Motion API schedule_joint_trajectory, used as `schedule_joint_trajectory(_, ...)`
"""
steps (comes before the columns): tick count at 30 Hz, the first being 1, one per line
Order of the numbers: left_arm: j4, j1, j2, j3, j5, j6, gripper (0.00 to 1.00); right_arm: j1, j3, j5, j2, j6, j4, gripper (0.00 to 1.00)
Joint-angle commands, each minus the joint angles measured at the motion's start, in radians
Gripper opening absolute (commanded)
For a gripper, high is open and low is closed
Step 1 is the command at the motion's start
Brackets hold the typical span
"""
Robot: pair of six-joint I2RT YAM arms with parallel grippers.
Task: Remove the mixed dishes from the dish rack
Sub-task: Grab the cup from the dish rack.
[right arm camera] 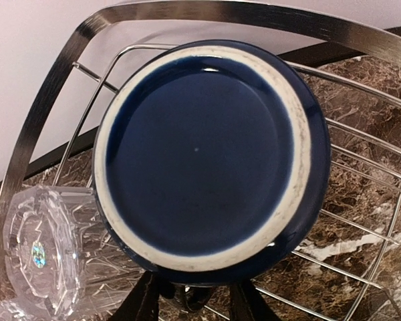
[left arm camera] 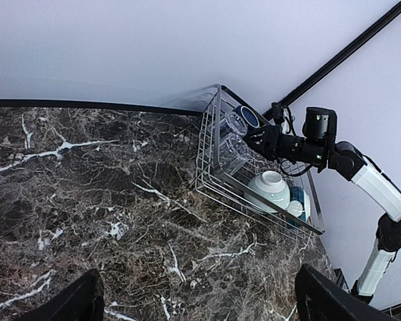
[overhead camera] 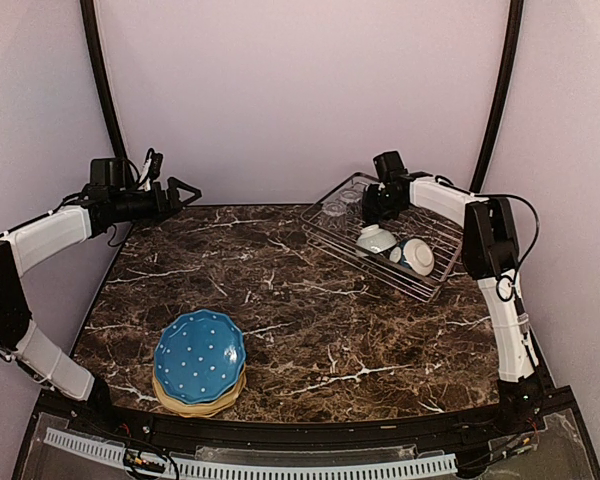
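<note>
The dish rack (overhead camera: 420, 288) stands at the back right, also in the left wrist view (left arm camera: 207, 157). It holds two white bowls (overhead camera: 376, 238) (overhead camera: 413, 256), clear glass tumblers (overhead camera: 337, 208) and the navy mug (right arm camera: 207, 154), which stands upside down with its base facing the right wrist camera. My right gripper (right arm camera: 195, 294) reaches into the rack's far corner. Its fingers (right arm camera: 144, 301) close on the mug's handle under the mug, and their tips are hidden. My left gripper (overhead camera: 192, 190) is open and empty, raised above the table's far left. The scalloped plates (overhead camera: 199, 355) are stacked at the front left, blue dotted one on top.
The rack's thick metal rim (right arm camera: 220, 8) arcs above the mug, and a tumbler (right arm camera: 40, 257) lies just left of it. Purple walls and black poles enclose the back and sides. Marble table top (overhead camera: 310, 300) lies between the plates and the rack.
</note>
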Motion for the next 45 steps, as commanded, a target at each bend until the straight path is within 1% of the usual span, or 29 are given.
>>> schedule_joint_trajectory(1,-0.018,-0.005,-0.01,0.005,0.018,0.003,0.99,-0.007,-0.023,0.083,-0.005,0.003,0.0,0.29)
schedule_joint_trajectory(5,-0.016,-0.006,-0.009,0.005,0.021,-0.001,0.99,-0.007,-0.054,0.124,-0.04,-0.036,-0.002,0.28)
schedule_joint_trajectory(10,-0.014,-0.006,-0.006,0.005,0.022,-0.005,0.99,-0.008,-0.045,0.146,-0.037,-0.09,-0.007,0.21)
schedule_joint_trajectory(12,-0.013,-0.007,-0.004,0.005,0.024,-0.006,0.99,-0.008,-0.036,0.143,-0.024,-0.087,0.0,0.2)
schedule_joint_trajectory(14,-0.012,-0.008,-0.004,0.005,0.025,-0.007,0.99,-0.008,-0.015,0.143,-0.001,-0.091,0.01,0.22)
schedule_joint_trajectory(16,-0.013,-0.008,-0.003,0.004,0.023,-0.006,0.99,-0.008,0.014,0.142,0.024,-0.097,0.017,0.28)
schedule_joint_trajectory(19,-0.016,-0.009,-0.001,0.005,0.021,-0.002,0.99,-0.01,0.047,0.142,0.048,-0.1,0.024,0.28)
schedule_joint_trajectory(21,-0.018,-0.01,-0.001,0.005,0.02,0.0,0.99,-0.011,0.053,0.134,0.055,-0.109,0.038,0.26)
schedule_joint_trajectory(24,-0.019,-0.013,-0.001,0.005,0.019,0.002,0.99,-0.016,0.045,0.107,0.047,-0.125,0.052,0.17)
schedule_joint_trajectory(28,-0.023,-0.017,0.002,0.006,0.018,0.005,0.99,-0.016,0.002,0.076,-0.003,-0.156,0.093,0.07)
schedule_joint_trajectory(31,-0.024,-0.017,0.004,0.008,0.016,0.005,0.99,-0.016,-0.026,0.064,-0.043,-0.189,0.13,0.01)
schedule_joint_trajectory(39,-0.042,-0.025,0.017,0.011,-0.002,0.028,0.99,-0.017,-0.063,-0.005,-0.134,-0.368,0.23,0.0)
schedule_joint_trajectory(45,-0.044,-0.03,0.04,0.015,0.01,0.023,0.99,-0.02,-0.106,-0.041,-0.222,-0.476,0.284,0.0)
